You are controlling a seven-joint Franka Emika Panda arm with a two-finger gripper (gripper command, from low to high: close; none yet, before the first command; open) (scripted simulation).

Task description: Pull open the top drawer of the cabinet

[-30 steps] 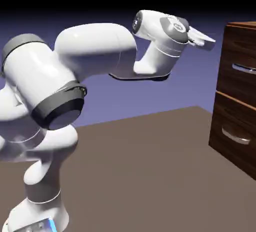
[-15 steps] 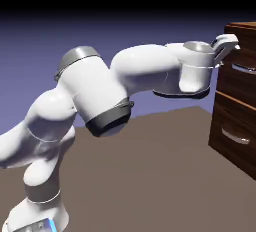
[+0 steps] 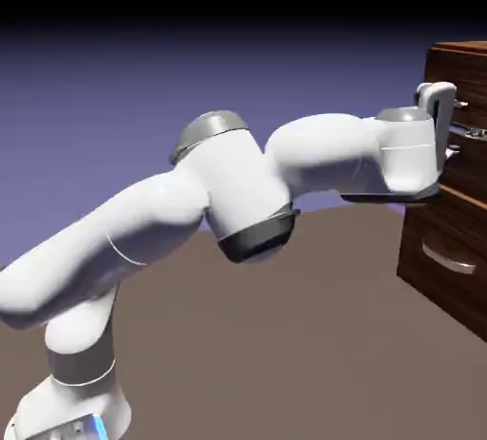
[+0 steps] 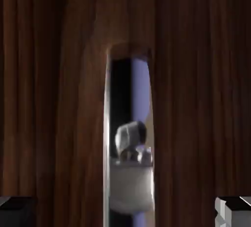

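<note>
Jaws stand open, the silver handle [image 4: 128, 187] between them.

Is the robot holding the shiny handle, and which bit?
No, the gripper holds nothing. Its fingers are wide open, one on each side of the handle.

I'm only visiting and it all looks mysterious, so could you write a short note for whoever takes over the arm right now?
End effector: open, holding nothing, up at the top drawer's front, one fingertip to each side of the handle in the hand view.
Top drawer: upper one in the cabinet, looks closed; its silver handle runs between the fingertips.
Lower drawer: closed, not part of the job.
Done: arm brought to the handle, fingers lined up around it.
Left: probably ease in if needed, close on the handle, then pull the drawer open.
</note>
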